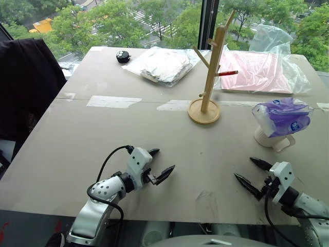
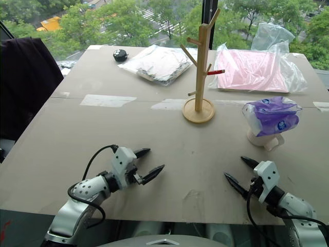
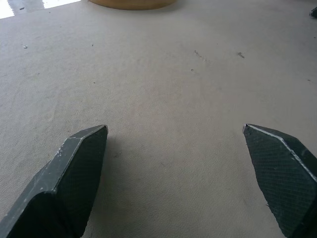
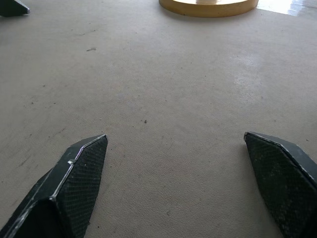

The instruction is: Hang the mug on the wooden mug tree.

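At centre of the left eye view, upper half: mug tree (image 1: 209, 82), upright on the table (image 1: 77, 139). Right of it, at the right edge: mug (image 1: 271, 139), mostly hidden under a purple tissue packet (image 1: 282, 116), handle toward the lower right. Behind the tree: clear bag with pink sheet (image 1: 257, 69); to its left, a wrapped bundle (image 1: 160, 64) and a small black object (image 1: 123, 56). Lower left: left gripper (image 1: 159, 164), fingers apart, empty. Lower right: right gripper (image 1: 253, 173), fingers apart, empty, well below the mug.

Along the top of the left wrist view: edge of the tree's base; below, two spread fingertips (image 3: 79, 153) over bare table.

Top of the right wrist view: tree base again; fingertips (image 4: 81, 158) wide apart, nothing between.
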You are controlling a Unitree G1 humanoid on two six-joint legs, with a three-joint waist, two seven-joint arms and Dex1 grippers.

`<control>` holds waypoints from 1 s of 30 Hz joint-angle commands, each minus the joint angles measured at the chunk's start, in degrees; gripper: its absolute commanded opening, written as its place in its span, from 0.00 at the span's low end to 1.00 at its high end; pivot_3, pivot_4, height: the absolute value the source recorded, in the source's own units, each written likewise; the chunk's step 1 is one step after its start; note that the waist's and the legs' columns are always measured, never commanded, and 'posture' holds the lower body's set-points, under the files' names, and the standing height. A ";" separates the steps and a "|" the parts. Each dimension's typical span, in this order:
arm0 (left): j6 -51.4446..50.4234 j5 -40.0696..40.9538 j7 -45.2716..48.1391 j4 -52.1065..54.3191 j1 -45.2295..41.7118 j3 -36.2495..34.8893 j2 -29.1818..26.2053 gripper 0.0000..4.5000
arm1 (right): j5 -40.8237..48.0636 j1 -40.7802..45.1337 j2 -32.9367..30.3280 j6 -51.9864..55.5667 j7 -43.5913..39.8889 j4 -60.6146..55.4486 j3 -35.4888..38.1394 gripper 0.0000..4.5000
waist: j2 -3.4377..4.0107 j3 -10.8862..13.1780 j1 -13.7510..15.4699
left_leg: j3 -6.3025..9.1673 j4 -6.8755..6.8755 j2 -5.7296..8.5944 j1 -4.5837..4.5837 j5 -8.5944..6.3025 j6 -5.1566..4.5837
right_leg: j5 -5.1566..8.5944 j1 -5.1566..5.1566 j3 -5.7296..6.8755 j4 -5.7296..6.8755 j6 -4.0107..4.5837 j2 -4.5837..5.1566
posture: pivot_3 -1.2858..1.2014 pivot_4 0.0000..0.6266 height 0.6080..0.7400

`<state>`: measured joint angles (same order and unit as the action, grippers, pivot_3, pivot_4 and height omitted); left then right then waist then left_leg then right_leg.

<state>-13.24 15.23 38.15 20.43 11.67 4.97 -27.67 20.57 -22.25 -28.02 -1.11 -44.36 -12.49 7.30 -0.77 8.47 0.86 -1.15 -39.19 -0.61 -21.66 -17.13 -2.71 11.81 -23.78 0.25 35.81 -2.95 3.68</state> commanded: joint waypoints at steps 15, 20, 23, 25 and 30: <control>-4.18 2.28 1.43 4.16 -1.31 1.60 0.38 1.00 | -1.23 -0.42 -0.96 0.79 0.83 -2.32 0.60 0.99 | -0.01 0.03 0.00 | 0.01 -0.01 0.00 -0.03 0.00 0.00 | 0.00 -0.02 0.01 0.00 0.00 -0.01 | 0.52 0.24 1.00; -4.46 2.08 1.28 4.20 -1.78 2.25 0.65 1.00 | -1.58 -0.73 -0.80 0.84 1.14 -3.11 0.48 0.99 | 0.00 0.04 0.01 | 0.01 -0.01 0.01 -0.04 0.00 0.00 | 0.00 -0.02 0.01 0.00 0.00 -0.01 | 0.52 0.24 1.00; -4.51 2.07 1.53 4.04 -2.10 2.60 0.64 1.00 | -1.87 -1.53 -0.88 0.51 1.48 -4.20 0.66 0.99 | 0.01 0.05 0.05 | 0.01 -0.01 0.01 -0.04 0.00 0.00 | 0.00 -0.02 0.01 0.00 0.00 -0.01 | 0.52 0.24 1.00; -4.40 2.24 1.88 3.74 -2.46 2.63 0.54 1.00 | -2.68 -1.91 -1.20 0.01 1.64 -5.12 0.68 0.99 | 0.02 0.06 0.02 | 0.01 -0.01 0.01 -0.05 0.00 0.00 | 0.00 -0.03 0.01 0.00 0.00 -0.01 | 0.52 0.24 1.00; -3.59 3.00 4.45 3.19 -4.54 2.78 -0.16 1.00 | -8.23 -3.76 -1.28 -7.43 4.51 -12.51 2.73 0.99 | 0.11 0.14 -0.01 | 0.01 0.00 0.01 -0.09 0.00 0.00 | 0.02 -0.09 0.01 0.00 -0.03 -0.04 | 0.52 0.24 1.00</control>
<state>-18.01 17.20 41.35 22.53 8.16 7.56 -27.46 13.85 -26.14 -29.14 -4.67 -41.31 -20.44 7.83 -0.66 8.61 0.85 -1.14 -39.20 -0.60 -21.75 -17.13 -2.71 11.91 -23.88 0.26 35.82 -3.12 3.63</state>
